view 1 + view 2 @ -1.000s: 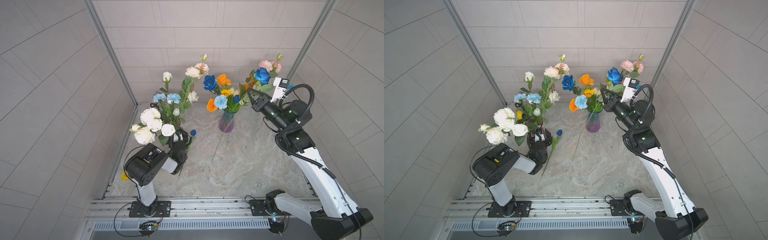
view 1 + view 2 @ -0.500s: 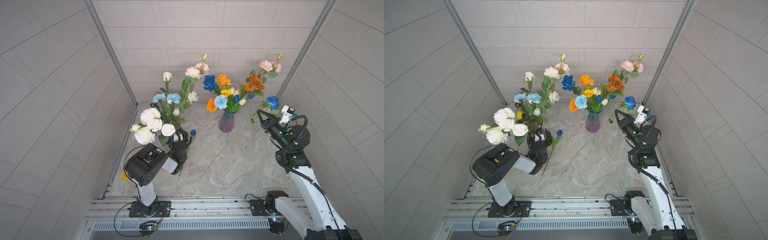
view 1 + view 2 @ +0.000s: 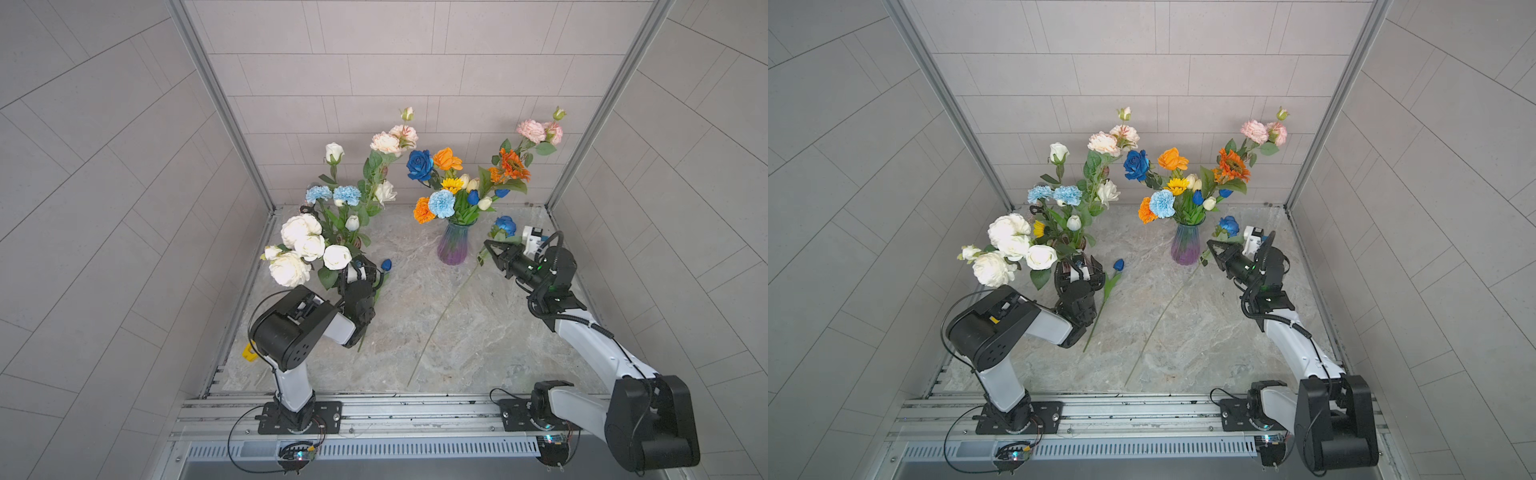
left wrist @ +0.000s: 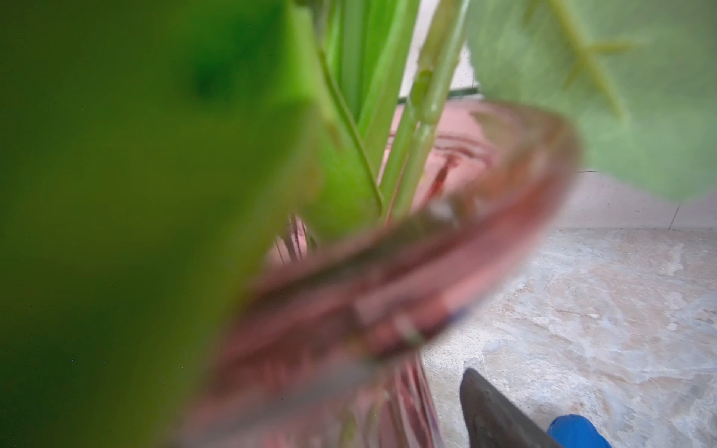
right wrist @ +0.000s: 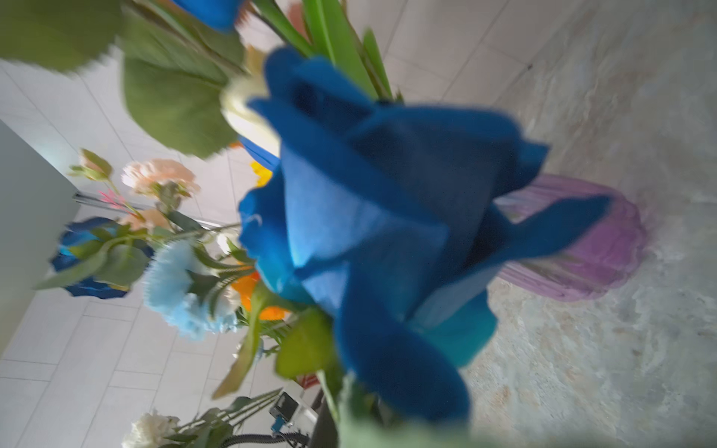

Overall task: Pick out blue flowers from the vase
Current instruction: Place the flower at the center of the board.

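right gripper (image 3: 490,246) clamped on blue rose (image 3: 505,224), clear of purple vase (image 3: 452,249); blue tulip (image 3: 386,264) lies on table (image 3: 457,332) by wide-open left gripper (image 3: 1080,264). to pull: far rose (image 3: 419,165), carnations (image 3: 441,203), buds (image 3: 472,197).

No readable text or labels anywhere

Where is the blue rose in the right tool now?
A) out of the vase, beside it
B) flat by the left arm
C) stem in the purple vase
A: the right tool grips the blue rose, whose whole stem slants outside the purple vase.
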`<move>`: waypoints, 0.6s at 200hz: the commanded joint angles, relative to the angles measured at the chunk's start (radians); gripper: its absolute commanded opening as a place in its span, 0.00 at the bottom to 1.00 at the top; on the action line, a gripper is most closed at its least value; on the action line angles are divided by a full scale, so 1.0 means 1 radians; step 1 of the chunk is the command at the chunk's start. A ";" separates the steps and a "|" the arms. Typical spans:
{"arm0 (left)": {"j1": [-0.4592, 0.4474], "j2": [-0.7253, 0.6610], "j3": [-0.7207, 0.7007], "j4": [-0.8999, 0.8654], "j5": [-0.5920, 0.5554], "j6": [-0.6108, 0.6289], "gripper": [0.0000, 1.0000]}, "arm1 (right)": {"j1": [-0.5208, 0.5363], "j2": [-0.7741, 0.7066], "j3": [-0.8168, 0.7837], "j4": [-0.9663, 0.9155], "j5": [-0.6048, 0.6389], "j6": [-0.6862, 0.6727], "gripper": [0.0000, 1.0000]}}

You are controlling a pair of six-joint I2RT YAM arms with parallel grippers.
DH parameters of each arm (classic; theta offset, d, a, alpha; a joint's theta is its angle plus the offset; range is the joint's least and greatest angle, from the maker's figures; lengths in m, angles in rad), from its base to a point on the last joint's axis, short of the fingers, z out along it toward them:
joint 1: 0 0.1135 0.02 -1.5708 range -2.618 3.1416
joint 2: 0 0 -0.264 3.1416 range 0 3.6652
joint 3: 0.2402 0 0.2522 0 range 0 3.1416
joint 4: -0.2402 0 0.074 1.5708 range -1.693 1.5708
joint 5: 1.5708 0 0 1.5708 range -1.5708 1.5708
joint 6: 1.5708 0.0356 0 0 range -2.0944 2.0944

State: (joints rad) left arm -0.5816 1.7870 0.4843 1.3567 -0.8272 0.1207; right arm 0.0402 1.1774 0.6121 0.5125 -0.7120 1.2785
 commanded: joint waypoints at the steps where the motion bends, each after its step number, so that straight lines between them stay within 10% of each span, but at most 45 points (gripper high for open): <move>1: 0.012 0.003 0.000 0.004 -0.003 -0.013 0.93 | 0.073 0.087 -0.016 0.070 -0.028 -0.054 0.00; 120: 0.011 -0.002 -0.012 0.004 0.022 -0.010 0.92 | 0.276 0.645 0.231 0.424 -0.006 0.016 0.00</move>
State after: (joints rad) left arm -0.5762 1.7870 0.4805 1.3563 -0.8093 0.1127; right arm 0.3065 1.7416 0.7792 0.8009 -0.7277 1.2266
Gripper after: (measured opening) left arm 0.924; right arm 0.071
